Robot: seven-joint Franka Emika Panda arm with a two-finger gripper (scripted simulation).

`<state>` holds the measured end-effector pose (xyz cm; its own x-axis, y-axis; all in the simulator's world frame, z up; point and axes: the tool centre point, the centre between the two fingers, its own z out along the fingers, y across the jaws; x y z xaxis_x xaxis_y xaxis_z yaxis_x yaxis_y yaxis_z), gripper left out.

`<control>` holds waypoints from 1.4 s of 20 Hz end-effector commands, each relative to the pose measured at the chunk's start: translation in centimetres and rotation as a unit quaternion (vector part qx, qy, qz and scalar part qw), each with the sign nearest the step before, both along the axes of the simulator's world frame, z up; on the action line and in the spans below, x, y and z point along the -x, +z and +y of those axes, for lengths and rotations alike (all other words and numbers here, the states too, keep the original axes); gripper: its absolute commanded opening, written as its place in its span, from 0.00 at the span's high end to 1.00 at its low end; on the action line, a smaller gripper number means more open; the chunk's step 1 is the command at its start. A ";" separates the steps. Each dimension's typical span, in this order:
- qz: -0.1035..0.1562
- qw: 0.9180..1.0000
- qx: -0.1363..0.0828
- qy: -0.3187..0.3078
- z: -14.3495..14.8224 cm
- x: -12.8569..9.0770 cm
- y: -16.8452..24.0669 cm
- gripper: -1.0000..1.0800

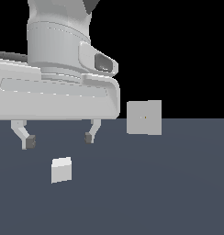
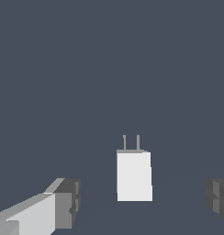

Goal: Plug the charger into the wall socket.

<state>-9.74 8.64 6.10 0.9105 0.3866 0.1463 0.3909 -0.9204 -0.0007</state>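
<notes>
The charger (image 1: pixel 61 170) is a small whitish-grey block lying on the dark floor, below my gripper in the exterior view. In the wrist view the charger (image 2: pixel 134 176) shows two thin prongs at one end and lies between my fingertips. My gripper (image 1: pixel 58 139) is open and empty, hanging above the charger without touching it; both dark fingertips show in the wrist view. The wall socket (image 1: pixel 144 117) is a flat upright light-grey square panel with a tiny yellowish dot at its centre, standing to the exterior view's right of the gripper.
The dark grey floor (image 1: pixel 169 193) spreads across the lower part of the exterior view. The large white arm body (image 1: pixel 54 87) fills the upper left of that view.
</notes>
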 end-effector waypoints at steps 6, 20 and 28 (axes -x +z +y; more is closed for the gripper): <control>0.000 1.000 0.000 0.001 0.0 0.1 -2.4 0.04; 0.000 1.000 0.000 0.001 0.0 0.1 -4.9 1.00; -0.001 1.000 0.001 0.000 -0.1 0.1 -4.9 1.00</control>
<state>-9.82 8.58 1.20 0.9098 0.3882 0.1467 0.3923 -0.9198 0.0007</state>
